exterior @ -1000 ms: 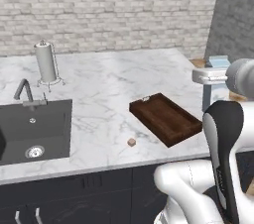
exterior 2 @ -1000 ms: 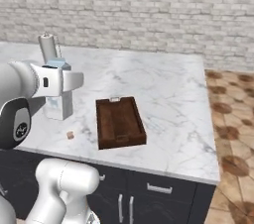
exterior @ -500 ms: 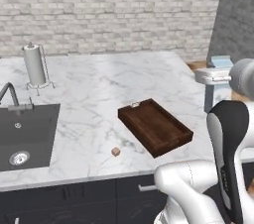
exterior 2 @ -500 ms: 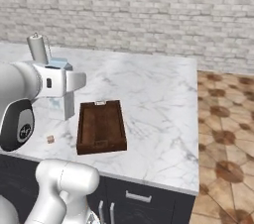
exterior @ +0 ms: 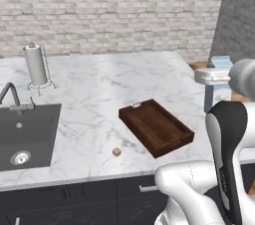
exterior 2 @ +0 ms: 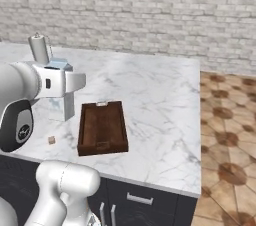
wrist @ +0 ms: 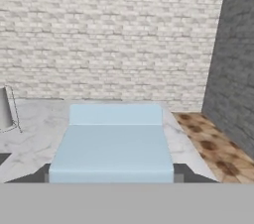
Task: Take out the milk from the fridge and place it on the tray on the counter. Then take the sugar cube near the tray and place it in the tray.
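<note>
Milk [wrist: 113, 143], a light, stiff but crushable pale blue carton, is clamped at its upper sides between the closed fingers [exterior 2: 61, 81], held upright above the marble surface [exterior: 99, 94] near its front edge, just beside the empty tray [exterior: 156, 127].

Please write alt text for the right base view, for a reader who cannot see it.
The robot's claw holds a pale blue milk carton above the marble counter, left of an empty brown wooden tray. A tiny sugar cube lies left of the tray.
</note>
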